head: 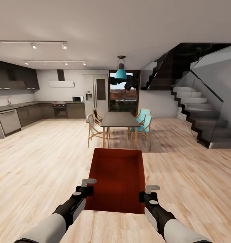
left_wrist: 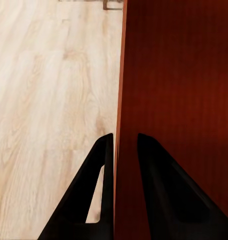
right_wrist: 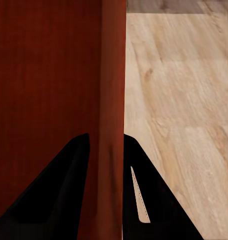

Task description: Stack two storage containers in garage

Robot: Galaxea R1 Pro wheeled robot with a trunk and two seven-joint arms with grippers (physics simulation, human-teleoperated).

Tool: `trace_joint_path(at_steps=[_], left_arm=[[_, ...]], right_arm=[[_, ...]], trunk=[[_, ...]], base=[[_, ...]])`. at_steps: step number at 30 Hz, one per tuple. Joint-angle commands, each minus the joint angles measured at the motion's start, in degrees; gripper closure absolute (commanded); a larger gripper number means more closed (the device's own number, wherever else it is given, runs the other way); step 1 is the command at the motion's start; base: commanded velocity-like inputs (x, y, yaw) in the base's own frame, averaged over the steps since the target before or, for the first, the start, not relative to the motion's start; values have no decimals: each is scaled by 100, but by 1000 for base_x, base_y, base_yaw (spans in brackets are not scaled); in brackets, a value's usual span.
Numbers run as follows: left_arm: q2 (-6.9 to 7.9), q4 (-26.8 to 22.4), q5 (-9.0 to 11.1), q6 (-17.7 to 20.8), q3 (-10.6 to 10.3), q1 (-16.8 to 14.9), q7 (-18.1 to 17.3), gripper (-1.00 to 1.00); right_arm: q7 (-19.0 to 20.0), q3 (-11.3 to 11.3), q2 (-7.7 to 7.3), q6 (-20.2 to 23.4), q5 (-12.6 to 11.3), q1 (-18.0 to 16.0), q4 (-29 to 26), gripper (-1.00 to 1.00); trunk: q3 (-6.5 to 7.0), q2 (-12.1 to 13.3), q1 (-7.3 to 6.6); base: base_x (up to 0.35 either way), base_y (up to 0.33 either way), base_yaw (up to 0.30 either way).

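While the left gripper (left_wrist: 125, 150) pinches one side wall and the right gripper (right_wrist: 111, 150) the opposite wall, fingers clamped on each, the orange-red open-top rectangular storage container (head: 117, 179) rides level between them above the light wood-plank floor (head: 37, 158). Beyond the container stand a dark dining table (head: 119, 119) with wooden chairs, then the kitchen and staircase. I'd judge the carry under way; garage placement and the second container remain.

Both arms, at the lower left and lower right of the head view, have pale grey forearm shells and glossy black wrists. Each wrist carries a small light-grey bracket and a round grey cap. The left hand (left_wrist: 125, 150) and right hand (right_wrist: 105, 150) have tapering matt black fingers.
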Motion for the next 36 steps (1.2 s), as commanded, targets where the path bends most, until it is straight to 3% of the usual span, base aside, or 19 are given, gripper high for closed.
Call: trace_joint_path(at_steps=[1, 36], left_arm=[[0, -30, -40, -75, 10, -2, 85, 100], [9, -39, -38, -75, 10, -2, 84, 100]], right_arm=[[-17, -27, 5, -21, -124, -5, 24, 100], [-17, -27, 5, -18, -123, -5, 24, 100]], trunk=[[-8, -5, 4], [-8, -5, 4]], base=[[315, 0, -239], [315, 0, -249]])
